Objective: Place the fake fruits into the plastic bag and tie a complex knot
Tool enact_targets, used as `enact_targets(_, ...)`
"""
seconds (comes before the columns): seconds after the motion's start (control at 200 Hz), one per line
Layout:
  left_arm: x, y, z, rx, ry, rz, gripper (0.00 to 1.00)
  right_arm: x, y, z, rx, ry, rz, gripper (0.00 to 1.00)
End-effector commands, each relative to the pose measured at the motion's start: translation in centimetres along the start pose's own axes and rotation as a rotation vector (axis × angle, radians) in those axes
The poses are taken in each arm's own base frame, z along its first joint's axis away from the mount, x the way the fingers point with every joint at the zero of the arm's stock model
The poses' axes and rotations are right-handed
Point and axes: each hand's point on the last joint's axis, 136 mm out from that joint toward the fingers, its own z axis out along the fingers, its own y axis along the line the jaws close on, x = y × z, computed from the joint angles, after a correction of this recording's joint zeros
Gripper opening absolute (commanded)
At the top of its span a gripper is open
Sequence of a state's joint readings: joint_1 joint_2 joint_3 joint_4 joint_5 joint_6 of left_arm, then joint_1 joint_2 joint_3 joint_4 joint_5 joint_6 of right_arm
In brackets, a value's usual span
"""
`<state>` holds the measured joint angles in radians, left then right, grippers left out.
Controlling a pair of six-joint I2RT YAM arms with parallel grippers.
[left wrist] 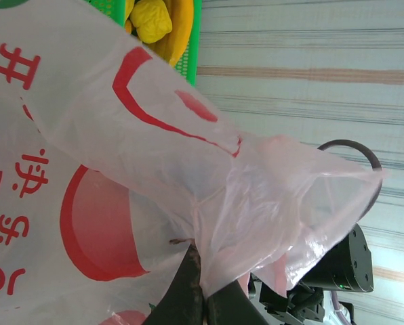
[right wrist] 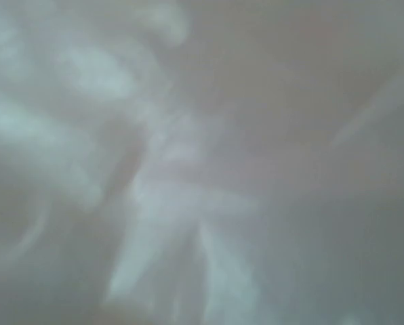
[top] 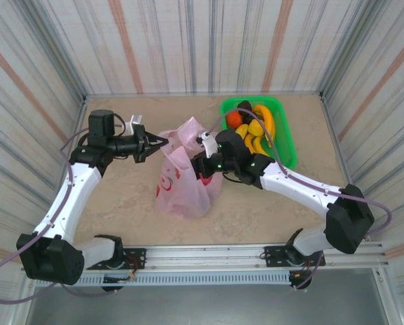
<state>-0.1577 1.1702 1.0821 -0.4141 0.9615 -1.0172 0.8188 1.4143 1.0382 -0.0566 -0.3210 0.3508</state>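
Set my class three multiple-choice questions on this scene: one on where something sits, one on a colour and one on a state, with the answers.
1. Where on the table is the green tray?
A. the far right part
B. the near left corner
C. under the bag

2. What colour is the print on the plastic bag?
A. blue
B. red
C. black

3. How is the left gripper?
A. open above the tray
B. shut on the bag's film
C. holding a banana

Answers:
1 A: the top view shows the tray by the back wall, right of the bag.
2 B: the left wrist view shows red marks on the pink film.
3 B: the left wrist view shows it closed with bag film pinched in it.
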Motion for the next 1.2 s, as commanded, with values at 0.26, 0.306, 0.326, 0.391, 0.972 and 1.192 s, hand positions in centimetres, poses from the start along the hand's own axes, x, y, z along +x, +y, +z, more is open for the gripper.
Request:
enact_targets(0.26, 0.2, -0.6, -0.5, 0.022, 0.001, 0.039, 0.00, -0.9, 0.2, -3.2, 0.023, -0.070, -0.015, 0.81)
enact_targets(0.306, 0.1, -0.4, -0.5, 0.017, -0.003, 0.035, 0.00, -0.5, 0.1, -3.5, 0.026, -0.063, -0.009, 0.81)
enact_targets(0.326, 0.1, -0.3, -0.6, 0.016, -0.005, 0.033, 0.00, -0.3, 0.1, -3.6, 0.027, -0.058, -0.008, 0.81)
enact_targets(0.391, -0.1, -0.2, -0.6, 0.014, -0.009, 0.029, 0.00, 0.3, 0.1, -4.2, 0.030, -0.045, -0.004, 0.81)
enact_targets(0.972, -0.4, -0.3, -0.6, 0.008, -0.009, 0.025, 0.00, 4.1, -1.4, -12.5, 0.089, 0.011, 0.073, 0.90)
enact_targets(1.192, -0.4, -0.4, -0.6, 0.006, -0.012, 0.027, 0.00, 4.2, -3.0, -15.7, 0.191, 0.028, 0.143, 0.99)
